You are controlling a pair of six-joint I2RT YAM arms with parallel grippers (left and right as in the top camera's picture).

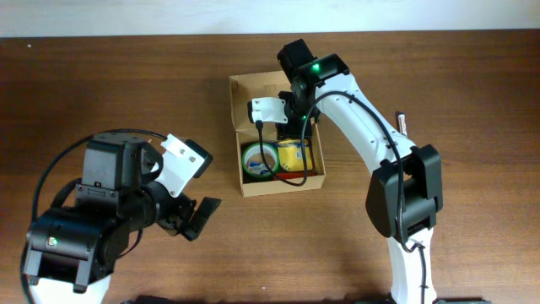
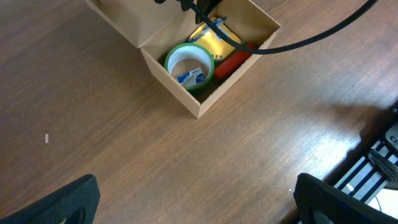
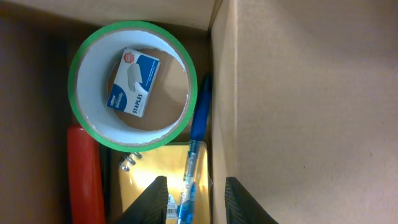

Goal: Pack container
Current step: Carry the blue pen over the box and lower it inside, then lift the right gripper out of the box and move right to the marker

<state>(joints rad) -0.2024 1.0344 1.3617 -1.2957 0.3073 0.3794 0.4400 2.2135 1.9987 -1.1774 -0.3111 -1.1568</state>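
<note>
The word "STAPLES" is printed on the small blue box [image 3: 132,82] lying inside the tape roll [image 3: 133,84].

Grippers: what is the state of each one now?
Left gripper: wide open, empty.
Right gripper: open, jaws apart above the blue pen in the container, not clamping it.

A green tape roll [image 3: 177,106] lies flat with its white inner wall showing. Inside its ring sits a small blue-and-white box of staples [image 3: 132,83], printed side up. A blue pen [image 3: 198,134] lies just beside the roll, its clear lower part across the edge of a yellow spiral notebook [image 3: 146,177]. A red, rod-shaped object [image 3: 85,174] lies along the notebook's other side, touching the roll's rim. The surface [image 1: 126,84] is dark brown wood grain. A small white item [image 1: 402,122] lies on it, well apart from the rest.
</note>
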